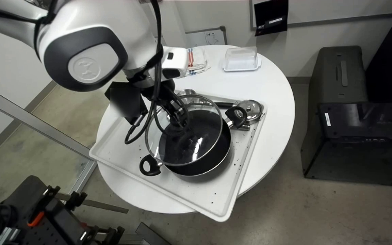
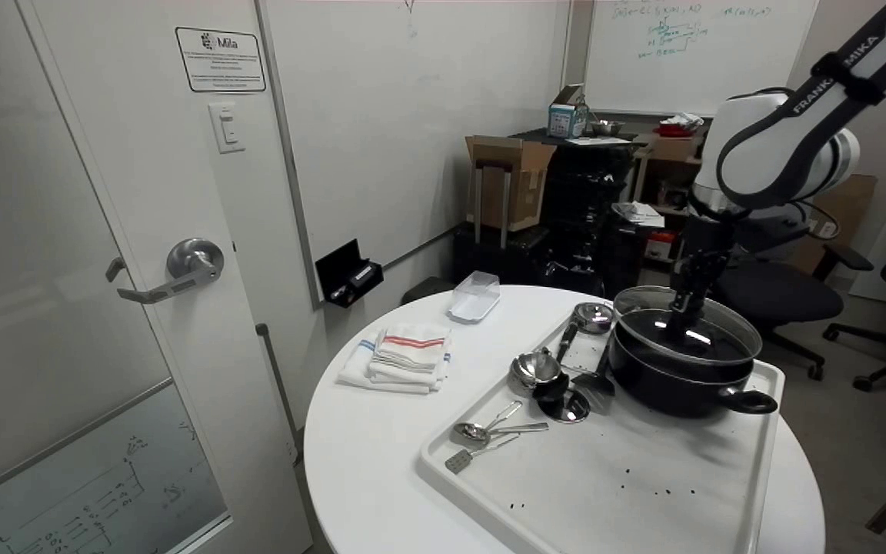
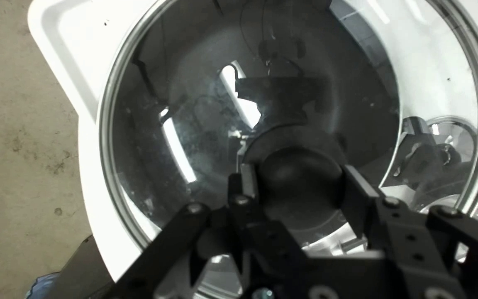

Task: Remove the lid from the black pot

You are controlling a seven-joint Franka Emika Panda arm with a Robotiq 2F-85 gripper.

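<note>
The gripper (image 3: 303, 178) is closed on the black knob (image 3: 299, 199) of the lid (image 3: 280, 99), its fingers (image 3: 249, 180) to either side; the lid, a see-through glass disc in a smooth silvery rim, hangs over the black pot (image 2: 666, 391), its edge apart from the pot's; streaks of light and dark reflections cross the glass, so what the pot may contain cannot be made out; looped cables (image 1: 158, 68) partly cover the gripper in an exterior view.

The pot is wide and round, with a thin pale line at its lip and black loop handles (image 1: 155, 168) at opposite sides; it sits on a white rectangular tray (image 2: 604, 508) with a raised edge and scattered dark specks (image 2: 669, 492); the tray also bears small metal utensils (image 2: 474, 432), a rounded piece of shiny metal (image 2: 533, 369) and a black utensil (image 2: 597, 382), some overlapping and hard to separate.

On the round white table (image 2: 358, 462), beside the tray, lie folded cloths (image 2: 406, 358), striped red and blue; near them is a plastic box (image 2: 475, 298), its cover cloudy, its inside too hazy to read.

Farther back, a cardboard box (image 2: 524, 192) has raised flaps, its inside hidden.
</note>
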